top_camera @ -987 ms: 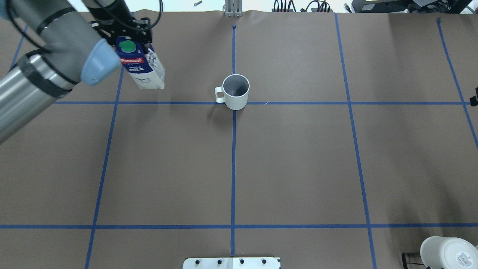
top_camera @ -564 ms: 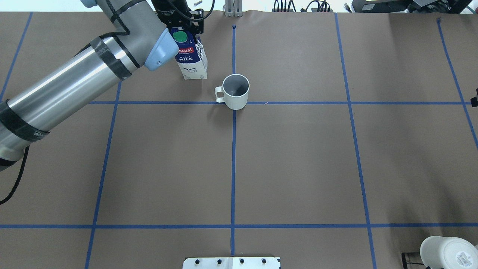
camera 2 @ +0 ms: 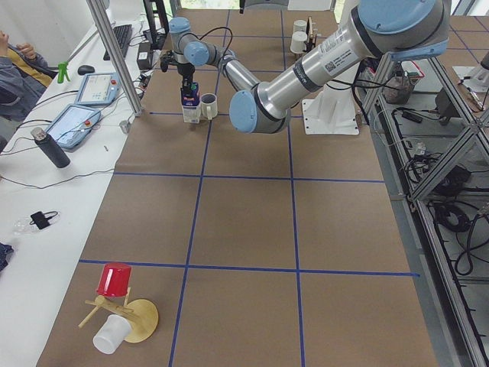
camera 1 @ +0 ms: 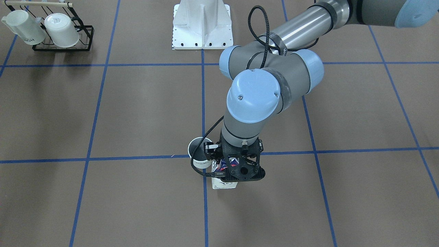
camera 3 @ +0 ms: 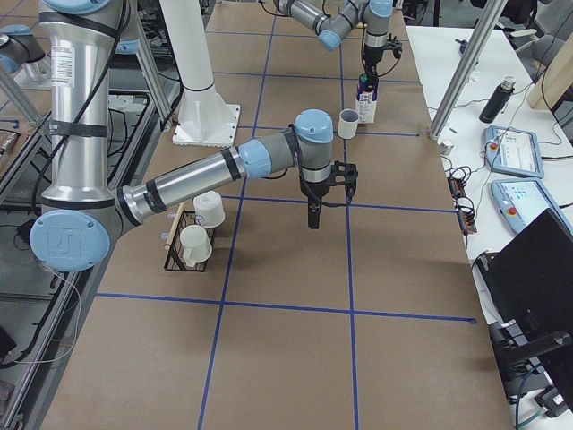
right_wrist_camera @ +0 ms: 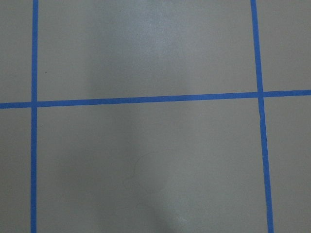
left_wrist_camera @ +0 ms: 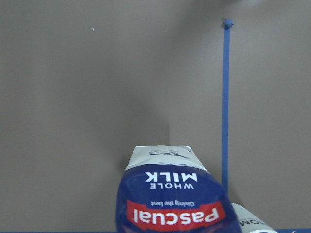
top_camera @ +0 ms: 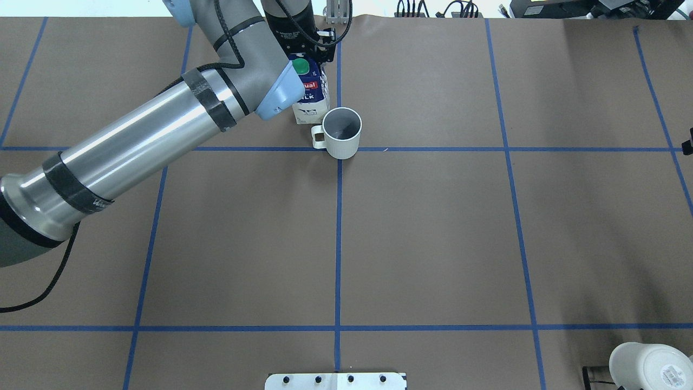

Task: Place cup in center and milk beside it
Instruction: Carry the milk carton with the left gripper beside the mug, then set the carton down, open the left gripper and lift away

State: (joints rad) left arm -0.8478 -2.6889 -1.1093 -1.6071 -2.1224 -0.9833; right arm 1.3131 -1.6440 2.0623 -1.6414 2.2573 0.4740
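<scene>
Start at the left of your overhead view. The left arm [top_camera: 135, 146] enters from the 8 o'clock edge and reaches toward 12. At its tip the left gripper [top_camera: 313, 54] is pinched on the top of the milk [top_camera: 311, 96]. The carton is upright, with its green cap [top_camera: 300, 66] showing beside the wrist. You cannot tell from these views whether its base rests on the table [top_camera: 433, 244].

Just right of the carton, the cup [top_camera: 342, 132] stands upright on the crossing of the blue tape lines [top_camera: 339, 216], on the table's centre line. Its handle points to 9 o'clock. The milk is at the cup's 10 o'clock, just beside it, with the carton's lower corner close to the handle. In your left wrist view the carton fills the 6 o'clock edge and a sliver of the cup shows at 5 o'clock.

The right gripper [camera 3: 312, 218] shows clearly only in the exterior right view, hanging fingers-down at the cup's 7 o'clock and well apart from it. You cannot tell whether it is spread or closed.

At the overhead view's 5 o'clock corner, a white mug [top_camera: 652, 365] sits on the wire rack [top_camera: 590, 371].
</scene>
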